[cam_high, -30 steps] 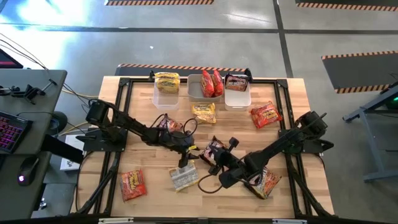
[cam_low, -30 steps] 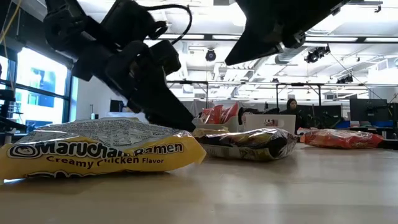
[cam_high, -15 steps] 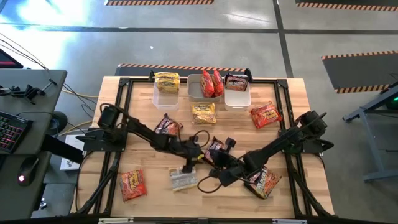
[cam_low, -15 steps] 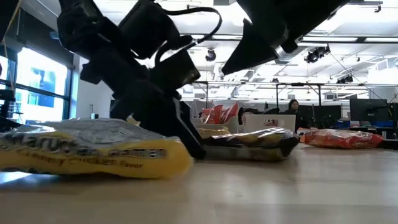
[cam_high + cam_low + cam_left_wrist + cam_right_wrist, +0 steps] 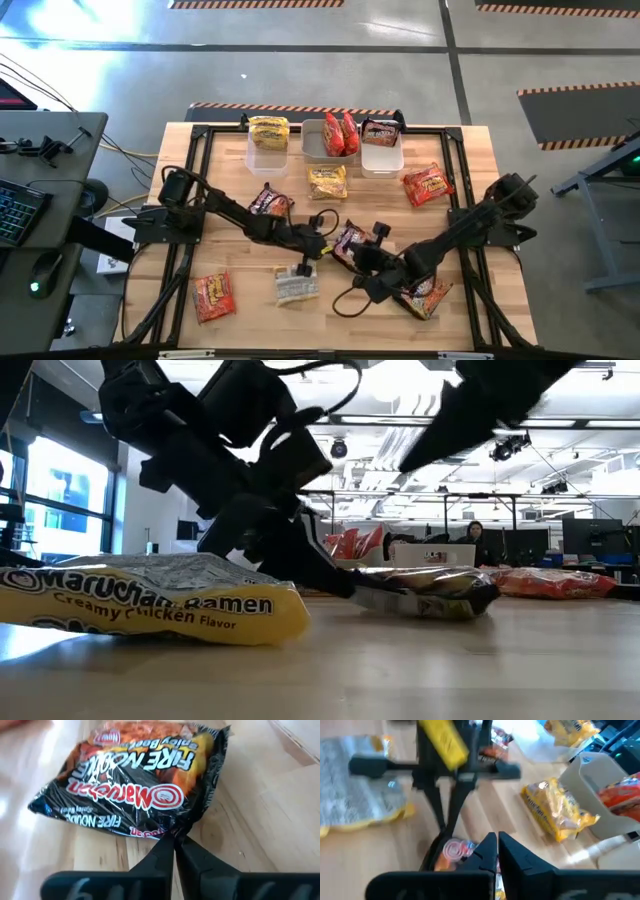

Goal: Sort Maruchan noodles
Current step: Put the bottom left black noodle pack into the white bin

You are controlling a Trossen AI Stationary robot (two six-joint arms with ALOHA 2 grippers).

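- The black Maruchan Fire noodle packet (image 5: 347, 240) lies mid-table, well in front of the black-packet tub (image 5: 382, 152).
- Left gripper (image 5: 174, 839) reaches it from the left, fingers narrowed together on the packet's near edge, apparently pinching it.
- Right gripper (image 5: 496, 851), closed and empty, hovers well above the packet's opposite side.

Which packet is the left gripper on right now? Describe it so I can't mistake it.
On the wooden table, look mid-table, below the three clear tubs, where the two arms meet. The left gripper is shut on the edge of the black Fire Noodle packet. The nearest packet, yellow Creamy Chicken, lies apart.
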